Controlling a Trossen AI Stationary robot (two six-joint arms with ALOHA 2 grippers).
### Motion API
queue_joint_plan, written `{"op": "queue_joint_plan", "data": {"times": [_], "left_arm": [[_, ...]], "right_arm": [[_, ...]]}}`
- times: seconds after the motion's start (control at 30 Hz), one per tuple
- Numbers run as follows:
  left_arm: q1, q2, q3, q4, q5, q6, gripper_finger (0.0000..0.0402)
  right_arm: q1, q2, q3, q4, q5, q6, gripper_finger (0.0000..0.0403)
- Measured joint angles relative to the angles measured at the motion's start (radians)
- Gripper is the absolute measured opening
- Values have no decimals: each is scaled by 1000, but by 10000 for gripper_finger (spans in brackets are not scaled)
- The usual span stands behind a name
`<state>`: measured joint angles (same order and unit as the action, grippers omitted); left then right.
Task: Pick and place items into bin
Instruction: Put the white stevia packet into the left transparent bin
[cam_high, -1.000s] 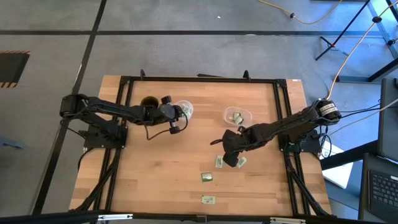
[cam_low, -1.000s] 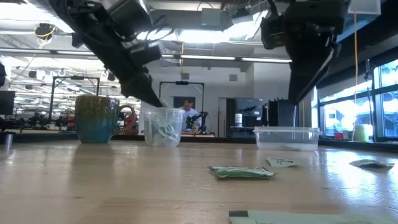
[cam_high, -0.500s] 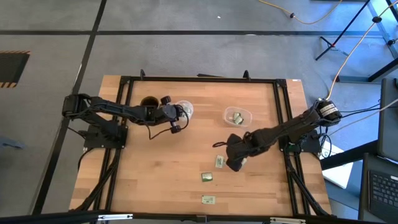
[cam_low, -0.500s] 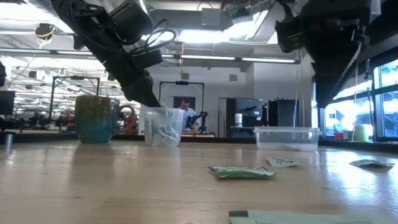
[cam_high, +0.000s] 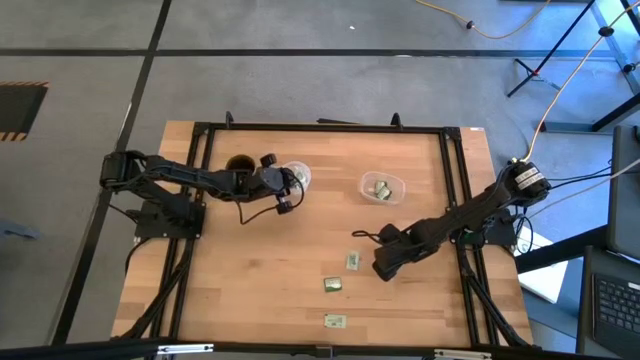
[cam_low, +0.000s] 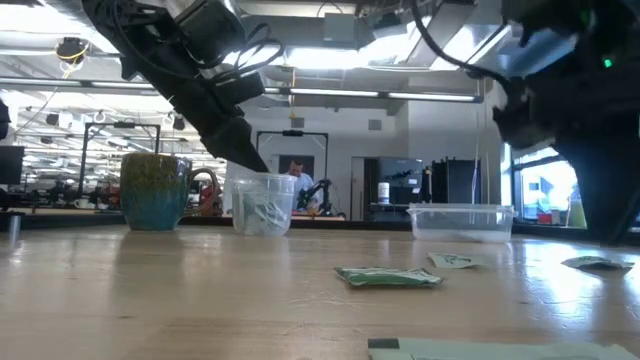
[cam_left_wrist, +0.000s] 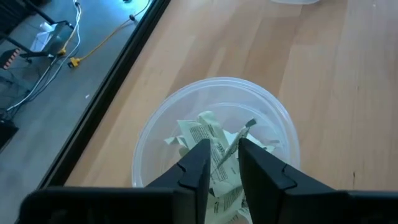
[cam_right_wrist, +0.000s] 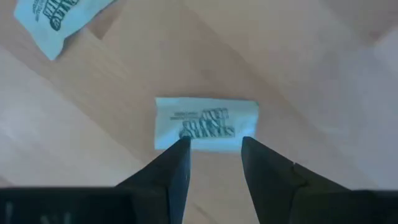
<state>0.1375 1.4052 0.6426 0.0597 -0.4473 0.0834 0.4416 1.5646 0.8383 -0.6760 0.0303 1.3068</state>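
In the high view, the left gripper (cam_high: 290, 184) sat over the clear cup (cam_high: 298, 176) in the upper middle of the frame. The right gripper (cam_high: 383, 268) hung low at centre right, beside a packet (cam_high: 353, 261); two more packets (cam_high: 333, 284) lay below, and a clear bin (cam_high: 381, 186) held others.

In the low view, the cup (cam_low: 263, 203) stood left of centre beside a mug (cam_low: 153, 190).

In the left wrist view, the fingers (cam_left_wrist: 196, 168) were slightly parted above crumpled packets (cam_left_wrist: 211, 146) in the cup.

In the right wrist view, the fingers (cam_right_wrist: 175, 168) stood open, holding nothing, just over a packet (cam_right_wrist: 206, 122) on the table (cam_right_wrist: 93, 112).
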Motion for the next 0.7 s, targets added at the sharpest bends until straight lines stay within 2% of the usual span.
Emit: {"op": "queue_joint_plan", "data": {"times": [0.1, 0.23, 0.6, 0.7], "left_arm": [[0, 0, 0, 0, 0, 0, 86], [0, 0, 0, 0, 0, 17, 91], [0, -1, 0, 28, -3, 35, 92], [0, -1, 0, 33, -3, 50, 94]], "right_arm": [[0, 0, -64, 85, 0, -6, 143], [0, -6, -109, 107, 6, -10, 123], [0, -5, -124, 102, 26, -32, 15], [0, -4, -124, 104, 31, -25, 7]]}}
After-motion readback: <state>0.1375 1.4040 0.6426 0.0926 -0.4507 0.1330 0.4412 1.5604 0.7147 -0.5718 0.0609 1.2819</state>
